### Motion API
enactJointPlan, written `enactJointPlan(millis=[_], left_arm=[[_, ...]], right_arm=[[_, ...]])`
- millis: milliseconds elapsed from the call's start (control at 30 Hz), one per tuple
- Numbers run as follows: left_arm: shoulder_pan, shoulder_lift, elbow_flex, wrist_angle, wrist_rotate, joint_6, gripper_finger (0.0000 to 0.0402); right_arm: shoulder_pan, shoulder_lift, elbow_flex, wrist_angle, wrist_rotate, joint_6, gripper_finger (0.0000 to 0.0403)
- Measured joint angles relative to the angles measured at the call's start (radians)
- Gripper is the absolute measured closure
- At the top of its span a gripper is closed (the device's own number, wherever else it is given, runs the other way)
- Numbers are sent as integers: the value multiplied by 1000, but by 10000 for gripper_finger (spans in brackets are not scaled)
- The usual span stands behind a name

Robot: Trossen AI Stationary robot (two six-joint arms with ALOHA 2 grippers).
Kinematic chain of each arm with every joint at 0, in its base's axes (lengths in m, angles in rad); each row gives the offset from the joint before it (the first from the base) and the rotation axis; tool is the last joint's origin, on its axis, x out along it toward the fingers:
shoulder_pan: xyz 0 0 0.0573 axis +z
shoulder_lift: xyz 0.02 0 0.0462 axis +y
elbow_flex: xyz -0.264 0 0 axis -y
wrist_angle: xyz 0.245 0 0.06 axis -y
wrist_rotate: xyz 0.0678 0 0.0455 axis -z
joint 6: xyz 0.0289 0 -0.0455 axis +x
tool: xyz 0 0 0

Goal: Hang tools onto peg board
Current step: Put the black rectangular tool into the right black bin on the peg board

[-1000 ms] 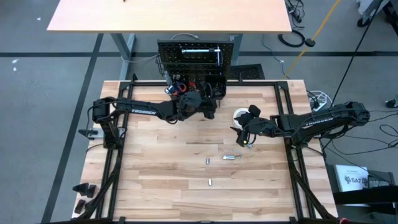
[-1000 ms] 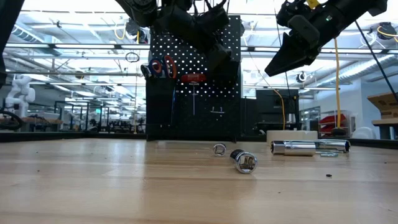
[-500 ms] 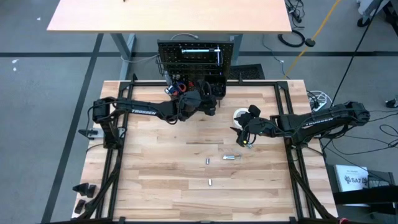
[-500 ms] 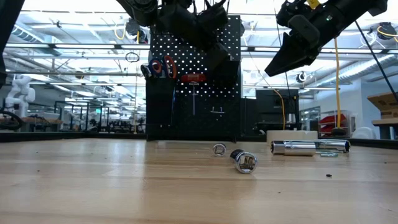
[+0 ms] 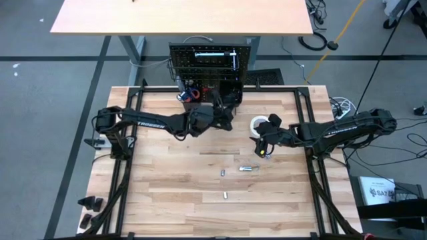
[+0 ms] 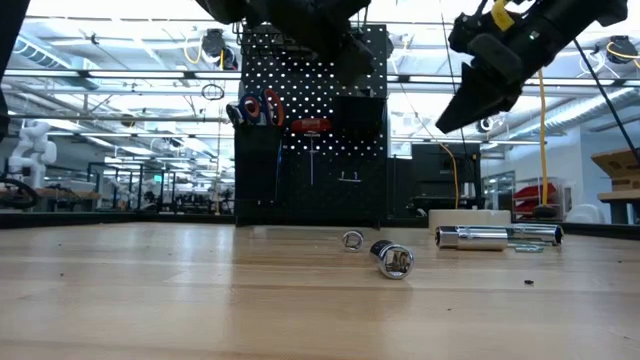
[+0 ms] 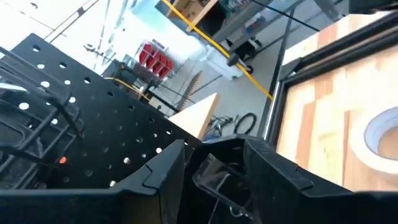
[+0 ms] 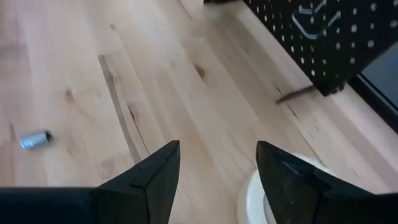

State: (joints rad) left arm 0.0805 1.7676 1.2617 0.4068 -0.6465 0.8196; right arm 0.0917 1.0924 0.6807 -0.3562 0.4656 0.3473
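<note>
The left gripper (image 5: 223,115) is partly cut off at the top of the low view, so little of it shows there. It has drawn back from the peg board (image 6: 310,130) at the counter's (image 5: 167,193) far edge since a second ago, its jaws now apart and empty. The right gripper (image 6: 470,95) hovers above the white tape roll (image 5: 258,125) (jaws apart) near the right edge. Scissors (image 6: 250,108) and screwdriver (image 6: 312,126) hang on the board; a long silver piece (image 6: 497,236) lies on the counter.

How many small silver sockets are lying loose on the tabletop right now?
2, both on the table in front of the grippers: one socket just left of the long silver piece, the other nearer the front edge. Others may be hidden.
</note>
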Motion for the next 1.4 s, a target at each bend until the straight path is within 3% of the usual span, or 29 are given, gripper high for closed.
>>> enactJointPlan(millis=[233,433,933,1133,1400], left_arm=[[51,2,2,-142,70,-20,264],[57,1,2,-123,95,0,388],[141,31,12,-70,211,7,401],[180,109,90,-98,145,4,401],[105,66,94,-58,103,114,401]], right_arm=[[2,0,0,75,0,-19,199],[2,0,0,99,6,-46,199],[-1,0,0,133,10,-61,199],[0,0,0,159,7,-72,200],[0,0,0,146,6,-72,200]])
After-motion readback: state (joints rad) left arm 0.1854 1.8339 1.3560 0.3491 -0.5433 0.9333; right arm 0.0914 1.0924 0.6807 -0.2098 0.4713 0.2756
